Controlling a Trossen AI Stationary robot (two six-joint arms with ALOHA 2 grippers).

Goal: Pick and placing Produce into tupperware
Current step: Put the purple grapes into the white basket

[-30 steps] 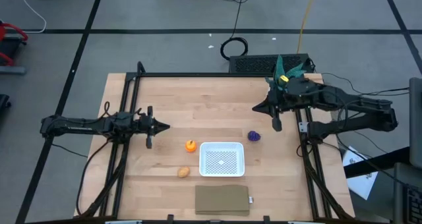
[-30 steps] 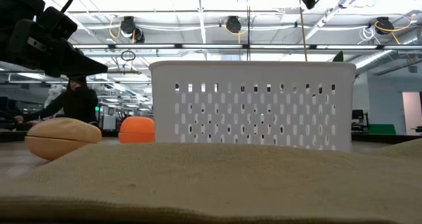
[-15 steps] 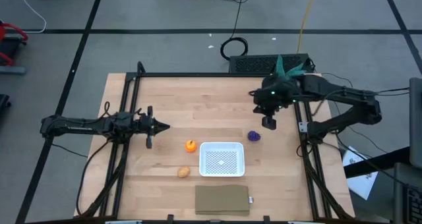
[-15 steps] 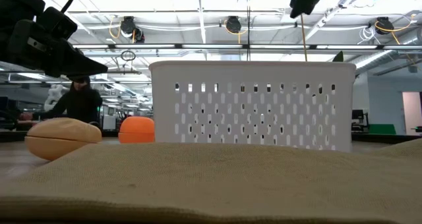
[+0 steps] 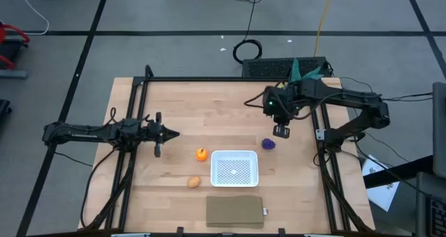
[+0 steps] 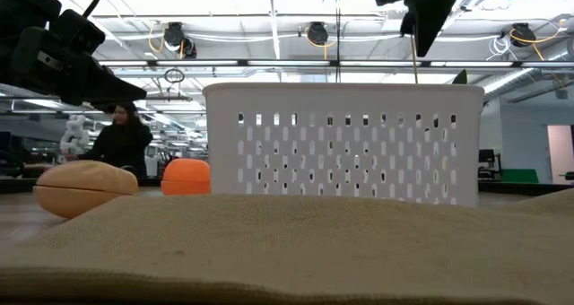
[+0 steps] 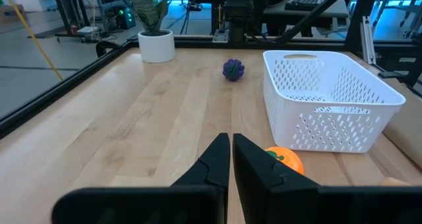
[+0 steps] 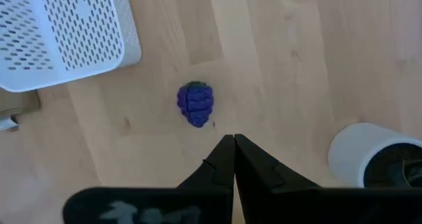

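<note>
Right gripper (image 5: 281, 131) hangs above the table (image 5: 209, 104), toward its right side, pointing down; jaws pressed together, holding nothing. Directly ahead of it in the right wrist view lies the purple lumpy piece (image 8: 196, 104), apart from the fingertips, resting on bare wood. From above, this purple piece (image 5: 269, 144) sits just beside the gripper and a short way off the upper right corner of the white tupperware (image 5: 235, 169).

Tupperware is upright near the table's front centre, nothing inside it. Its perforated wall (image 6: 341, 143) takes up the middle of the low view.

Round orange piece (image 5: 201, 154) lies just left of the tupperware's upper left corner, not touching. Tan oval piece (image 5: 194, 182) lies near the lower left corner, also apart. In the low view the tan piece (image 6: 85, 187) and orange piece (image 6: 186, 176) show side by side left of the container.

Left gripper (image 5: 162, 134) waits low over the table's left side, pointing toward the centre; jaws pressed together, empty. Its wrist view looks past the orange piece (image 7: 282, 162) to the tupperware (image 7: 330, 99).

Flat brown rectangle (image 5: 235, 211) lies in front of the tupperware at the table's front edge. Potted plant (image 7: 155, 36) stands at the far right corner. A person (image 6: 124, 142) shows in the room behind.
</note>
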